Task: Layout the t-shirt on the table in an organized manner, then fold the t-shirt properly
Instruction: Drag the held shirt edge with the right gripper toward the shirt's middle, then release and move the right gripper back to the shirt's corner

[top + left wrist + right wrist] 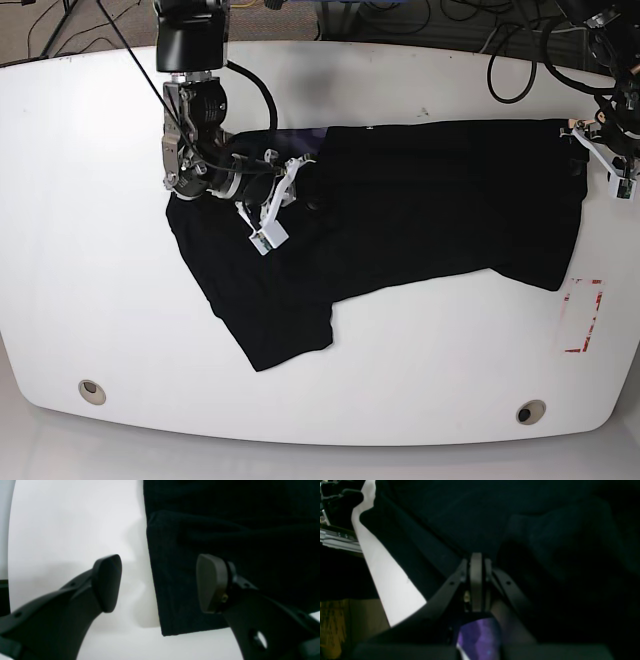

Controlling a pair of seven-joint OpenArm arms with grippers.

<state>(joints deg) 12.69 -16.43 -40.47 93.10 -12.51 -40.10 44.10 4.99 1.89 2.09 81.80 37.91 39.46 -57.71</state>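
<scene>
The black t-shirt (430, 200) lies spread across the middle of the white table (100, 250), wrinkled, with one part trailing toward the front left. My right gripper (477, 560) is shut but empty above the t-shirt (495, 517), and the purplish patch (480, 635) shows just under its fingers. In the base view this right gripper (300, 175) sits at the shirt's left end. My left gripper (160, 582) is open and straddles the straight edge of the t-shirt (225, 530), one pad (107, 582) over bare table, the other over cloth. The left gripper (585, 140) is at the shirt's right end.
A red-outlined rectangle (582, 315) is marked near the right edge. Two metal-ringed holes (91, 390) (530, 411) sit near the front edge. Cables (450, 25) run behind the table's far edge. A metal rail (337, 540) lies past the table edge in the right wrist view.
</scene>
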